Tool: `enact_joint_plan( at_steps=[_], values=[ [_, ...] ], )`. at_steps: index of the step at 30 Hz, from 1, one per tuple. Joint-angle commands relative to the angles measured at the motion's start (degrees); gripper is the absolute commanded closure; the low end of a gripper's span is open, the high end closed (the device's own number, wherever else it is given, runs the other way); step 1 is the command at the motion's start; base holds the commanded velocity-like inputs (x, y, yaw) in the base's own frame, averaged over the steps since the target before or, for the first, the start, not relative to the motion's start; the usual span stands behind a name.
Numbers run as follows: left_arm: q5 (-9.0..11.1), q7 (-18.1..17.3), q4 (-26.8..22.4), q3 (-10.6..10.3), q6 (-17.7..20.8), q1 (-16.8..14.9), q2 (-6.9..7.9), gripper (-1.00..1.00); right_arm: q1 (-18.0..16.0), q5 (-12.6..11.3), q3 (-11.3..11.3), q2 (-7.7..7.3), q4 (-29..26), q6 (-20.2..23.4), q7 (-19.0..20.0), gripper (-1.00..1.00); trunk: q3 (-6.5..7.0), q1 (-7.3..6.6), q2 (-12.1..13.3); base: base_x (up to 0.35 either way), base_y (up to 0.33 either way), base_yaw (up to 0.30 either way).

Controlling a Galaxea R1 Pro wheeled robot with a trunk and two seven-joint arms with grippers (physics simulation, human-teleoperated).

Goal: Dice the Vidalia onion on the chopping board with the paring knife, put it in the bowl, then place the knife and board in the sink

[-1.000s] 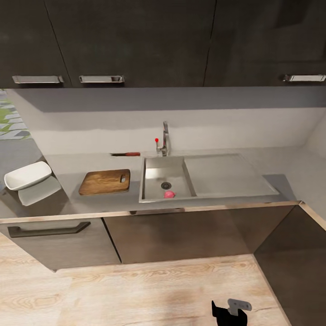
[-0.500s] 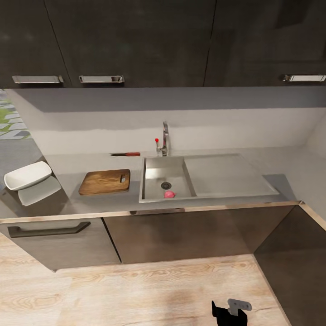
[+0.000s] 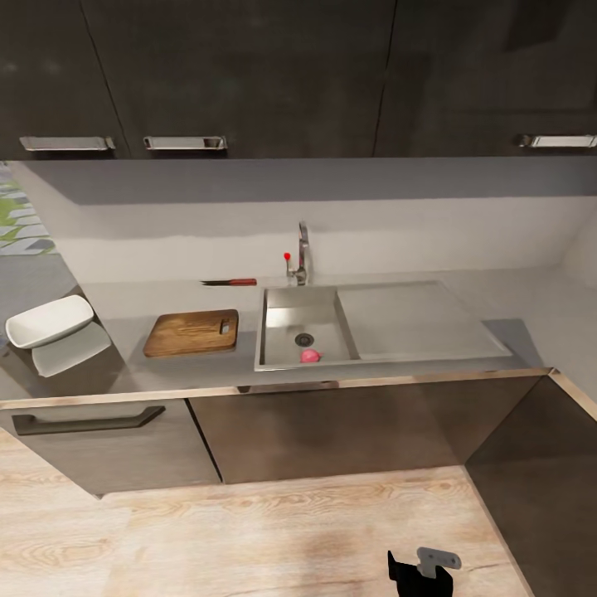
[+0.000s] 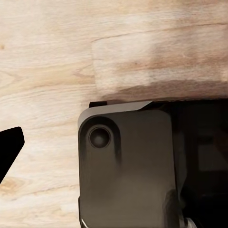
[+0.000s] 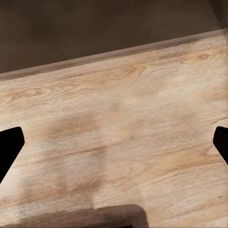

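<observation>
Right gripper gapes wide over floor; we judge the onion round, slippery, best pinched across its middle.

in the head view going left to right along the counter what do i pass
bowl → chopping board → sink basin with the pink onion in it → flat draining area

materials and finishes at the kitchen counter

glossy black upper cabinets carry brushed metal handles. the countertop is smooth, faintly reflective grey. shiny steel sink, chrome tap. brown wooden chopping board; glossy white bowl; pale wood-grain floor.
</observation>
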Motion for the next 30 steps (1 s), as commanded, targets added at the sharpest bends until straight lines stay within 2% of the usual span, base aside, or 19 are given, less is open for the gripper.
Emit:
enact_joint_plan(
  at_steps=[1,17,30],
  values=[
    [-0.01,0.43,-0.06,-0.46,-0.08,0.01,0.03,-1.00,-0.06,0.60,-0.35,0.00,0.07,-0.19,-0.25,-1.00,-0.27,0.25,-0.51,0.000,0.000,0.000],
    [0.00,0.46,-0.04,-0.44,-0.07,0.01,0.03,-1.00,-0.05,0.60,-0.35,0.00,0.07,-0.22,-0.25,-1.00,-3.09,3.77,-6.92,0.000,0.000,0.000],
    [0.00,0.44,-0.08,-0.44,-0.08,0.01,0.03,-1.00,-0.05,0.60,-0.35,0.00,0.07,-0.23,-0.24,-1.00,-4.35,6.62,-12.14,0.000,0.000,0.000]
  ],
)
